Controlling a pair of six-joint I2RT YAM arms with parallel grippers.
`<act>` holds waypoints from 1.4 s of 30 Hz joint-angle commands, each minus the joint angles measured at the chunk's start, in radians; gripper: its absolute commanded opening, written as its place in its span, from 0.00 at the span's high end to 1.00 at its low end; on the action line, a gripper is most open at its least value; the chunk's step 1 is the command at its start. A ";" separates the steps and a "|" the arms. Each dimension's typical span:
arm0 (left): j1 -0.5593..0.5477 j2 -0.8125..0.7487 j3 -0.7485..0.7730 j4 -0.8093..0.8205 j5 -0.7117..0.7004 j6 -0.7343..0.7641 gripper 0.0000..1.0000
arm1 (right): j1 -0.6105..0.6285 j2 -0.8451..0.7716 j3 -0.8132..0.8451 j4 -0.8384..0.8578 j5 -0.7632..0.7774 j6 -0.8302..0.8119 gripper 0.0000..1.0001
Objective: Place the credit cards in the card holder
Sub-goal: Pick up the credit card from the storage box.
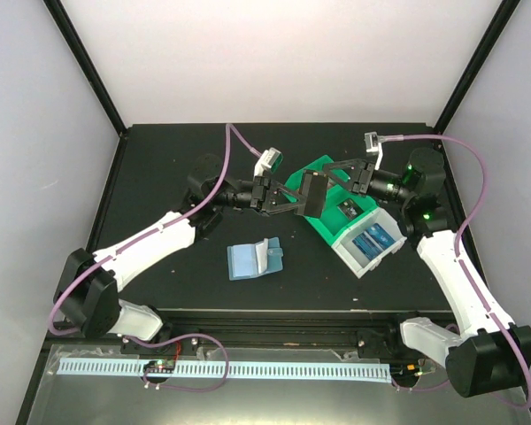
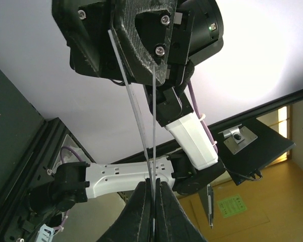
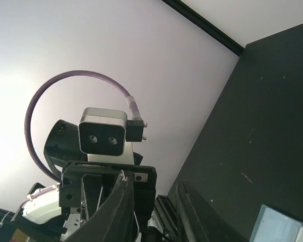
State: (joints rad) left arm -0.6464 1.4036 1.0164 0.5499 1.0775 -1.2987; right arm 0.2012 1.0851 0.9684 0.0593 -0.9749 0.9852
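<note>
Your left gripper (image 1: 286, 202) was clenched on one credit card (image 1: 312, 195), pinched by its left edge and held up in the air over the green bin (image 1: 321, 226). In the left wrist view two thin edges rose from the pinch, and you couldn't tell whether that was one card or two. The card's far end reached into your right gripper (image 1: 338, 175), right beside the left one. The right wrist view showed those jaws parted, and no frame showed whether either finger touched the card. The card holder (image 1: 255, 259) lay open and flat on the table (image 1: 177, 168), nearer the arm bases than both grippers and well apart from them, with nothing touching it. Some of the remaining credit cards (image 1: 376, 239) sat in the white bin (image 1: 352, 258), just right of the green one.
</note>
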 commanded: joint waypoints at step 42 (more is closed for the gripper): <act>0.076 -0.069 -0.205 0.167 0.019 -0.029 0.98 | 0.023 0.147 0.202 0.120 0.117 0.232 0.99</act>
State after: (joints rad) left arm -0.5774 1.3788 0.8761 0.7425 0.9440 -1.3663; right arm 0.2916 1.2304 1.0634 0.1234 -0.9913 1.2522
